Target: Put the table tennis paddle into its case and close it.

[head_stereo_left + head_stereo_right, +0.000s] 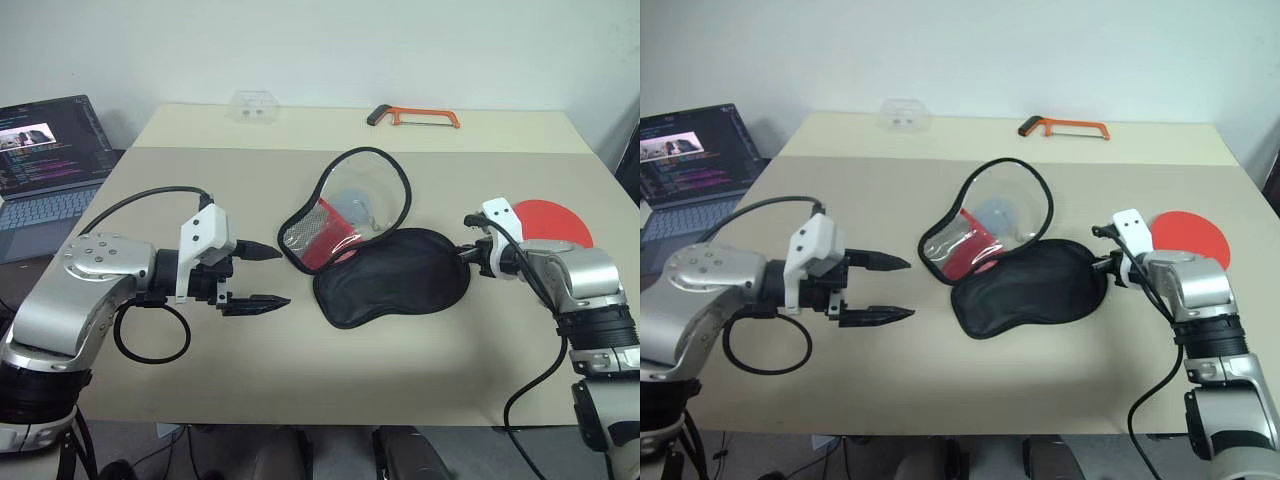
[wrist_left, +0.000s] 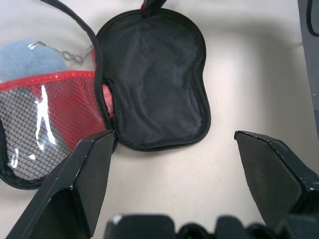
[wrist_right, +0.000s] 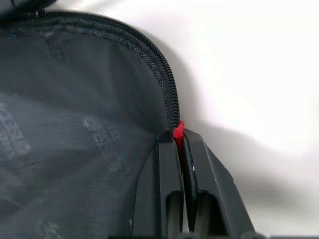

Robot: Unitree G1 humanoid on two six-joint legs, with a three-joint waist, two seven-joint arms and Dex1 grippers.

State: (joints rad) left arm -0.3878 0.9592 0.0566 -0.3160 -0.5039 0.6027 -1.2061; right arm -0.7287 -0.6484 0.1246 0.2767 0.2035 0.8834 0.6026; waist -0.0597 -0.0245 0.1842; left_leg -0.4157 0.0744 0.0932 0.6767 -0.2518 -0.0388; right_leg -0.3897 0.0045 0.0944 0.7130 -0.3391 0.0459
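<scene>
**A:** While the case (image 1: 392,277) is lying unzipped on the table (image 1: 300,360), what is the right gripper (image 1: 468,254) doing at its edge?

**B:** It is pinching the rim of the black half, at the end nearest itself. The right wrist view is showing both fingers pressed together with a scrap of red trim (image 3: 178,130) squeezed between them, right on the zipper line. So that claw is clenched on the case, probably to anchor or lift that half so the mouth is staying accessible.

**A:** And the left gripper (image 1: 262,275)?

**B:** It is hovering off to the case's other side, close to it, fingers spread wide and grasping nothing. It is pointing across toward the case, seemingly waiting its turn.

**A:** Where is the table tennis paddle (image 1: 548,222) sitting?

**B:** It is resting on the table just behind the right arm, with its red blade partly hidden. Its handle is not showing, and it is not inside the case yet.

**A:** Why is the other half standing up?

**B:** The clear and mesh panel (image 1: 335,215) is flipped open and leaning away from the black half, leaving the interior exposed for loading. Something pale blue is already showing through it.
</scene>
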